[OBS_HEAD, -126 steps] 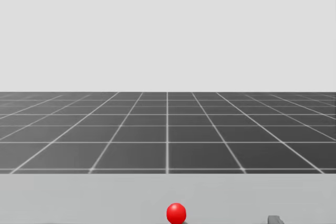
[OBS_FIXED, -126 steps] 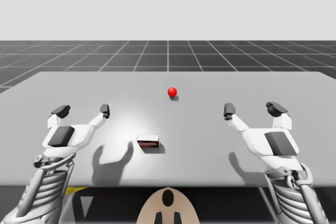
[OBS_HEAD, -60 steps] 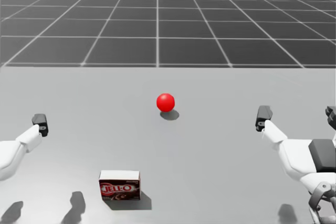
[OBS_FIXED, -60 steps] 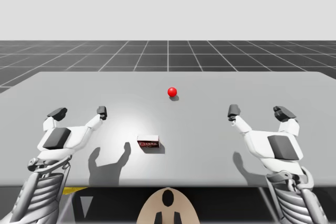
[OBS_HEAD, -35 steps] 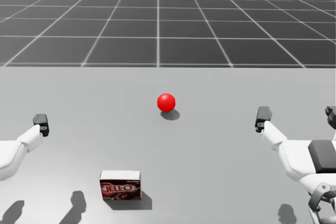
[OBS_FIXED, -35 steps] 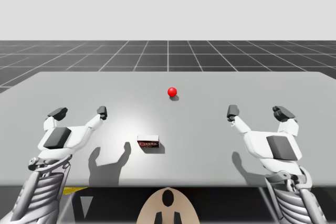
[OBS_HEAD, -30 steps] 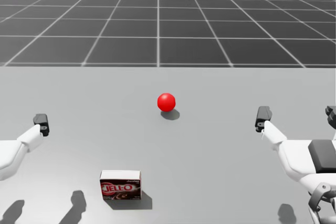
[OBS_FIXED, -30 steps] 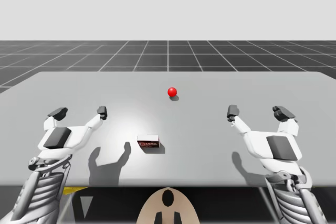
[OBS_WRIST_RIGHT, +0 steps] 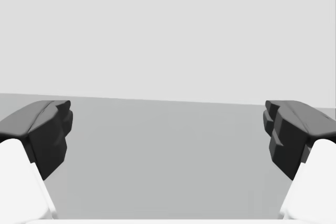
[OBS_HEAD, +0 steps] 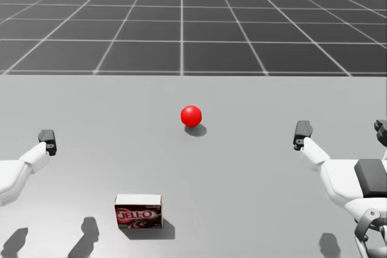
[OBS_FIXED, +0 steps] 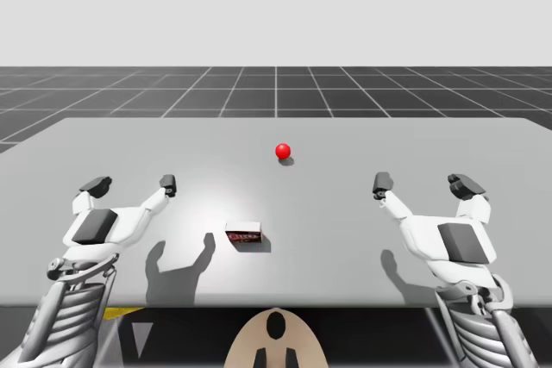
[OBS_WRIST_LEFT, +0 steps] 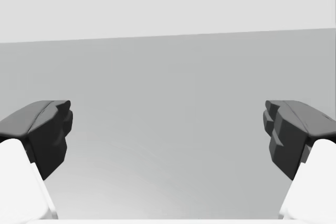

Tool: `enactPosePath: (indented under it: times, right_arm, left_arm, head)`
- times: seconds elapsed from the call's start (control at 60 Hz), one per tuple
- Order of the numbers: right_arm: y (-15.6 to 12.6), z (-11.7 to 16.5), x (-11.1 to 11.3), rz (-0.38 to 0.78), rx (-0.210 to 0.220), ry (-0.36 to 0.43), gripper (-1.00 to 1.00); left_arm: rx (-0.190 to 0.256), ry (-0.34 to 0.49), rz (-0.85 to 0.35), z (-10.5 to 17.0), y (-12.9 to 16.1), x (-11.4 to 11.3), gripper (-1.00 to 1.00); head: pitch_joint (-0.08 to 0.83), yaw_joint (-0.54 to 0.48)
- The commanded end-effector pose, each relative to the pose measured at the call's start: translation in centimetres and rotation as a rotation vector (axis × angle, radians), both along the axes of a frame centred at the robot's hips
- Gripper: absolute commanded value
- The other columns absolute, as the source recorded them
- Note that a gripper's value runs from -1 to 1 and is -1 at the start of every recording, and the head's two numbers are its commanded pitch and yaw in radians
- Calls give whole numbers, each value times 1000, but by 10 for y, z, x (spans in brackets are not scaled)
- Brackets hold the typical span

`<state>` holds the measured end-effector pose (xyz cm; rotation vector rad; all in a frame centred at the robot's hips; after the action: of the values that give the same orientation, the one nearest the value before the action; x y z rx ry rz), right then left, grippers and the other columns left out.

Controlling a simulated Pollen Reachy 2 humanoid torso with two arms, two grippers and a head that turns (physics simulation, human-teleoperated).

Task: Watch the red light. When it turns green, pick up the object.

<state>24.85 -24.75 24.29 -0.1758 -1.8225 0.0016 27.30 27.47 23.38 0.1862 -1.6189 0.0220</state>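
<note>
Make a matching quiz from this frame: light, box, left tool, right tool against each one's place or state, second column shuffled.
Things:
1. light
2. box
3. left tool
4. right tool

Place or state:
A. open, over the right side of the table
B. red, toward the far middle
C. open, over the left side
D. standing upright near the front edge, held by nothing

Pairs: 1-B, 2-D, 3-C, 4-A

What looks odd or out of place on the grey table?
Nothing stands out: the dark red box stands undamaged, the red ball light beyond it; left gripper and right gripper are open, touching nothing.
</note>
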Motion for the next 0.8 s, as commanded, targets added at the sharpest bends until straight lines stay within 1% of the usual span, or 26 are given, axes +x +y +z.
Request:
enactPosePath:
  times: [0.017,0.8]
  right_arm:
    - [2,-1,-1,-2,13,1,-1000]
    - [2,-2,0,0,8,2,-1000]
  left_arm:
    - [0,1,0,0,0,0,-1000]
    - [1,2,-1,0,0,0,-1000]
  head:
    - [435,-42]
    - [440,-43]
